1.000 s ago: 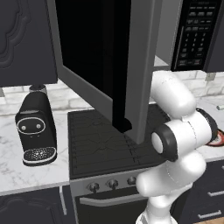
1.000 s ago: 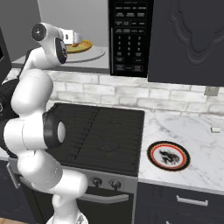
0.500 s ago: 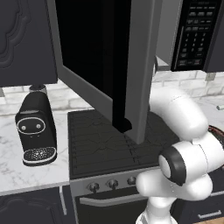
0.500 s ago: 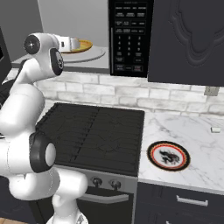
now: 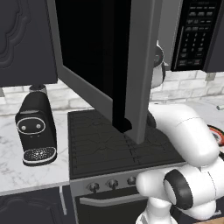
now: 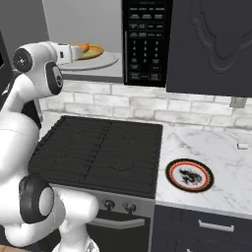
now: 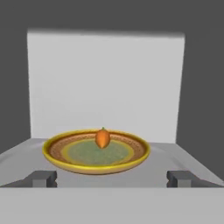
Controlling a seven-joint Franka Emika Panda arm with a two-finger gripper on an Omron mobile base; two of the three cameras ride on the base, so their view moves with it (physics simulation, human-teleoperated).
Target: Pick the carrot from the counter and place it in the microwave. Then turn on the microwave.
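Note:
The carrot lies on a yellow-rimmed plate inside the microwave, on the grey turntable floor. The microwave door is swung wide open. My gripper is open just in front of the plate, its two fingertips spread far apart with nothing between them, apart from the carrot. From the right base view the gripper reaches into the cavity's mouth beside the carrot.
A black stovetop lies under the microwave. A red-rimmed plate rests on the marble counter to its right. A black coffee machine stands on the counter to the left. Dark cabinets flank the microwave.
The arm's elbow has swung lower and to the right while the hand has drawn back from over the plate to the microwave's mouth. The jaws remain open and the carrot has not moved.

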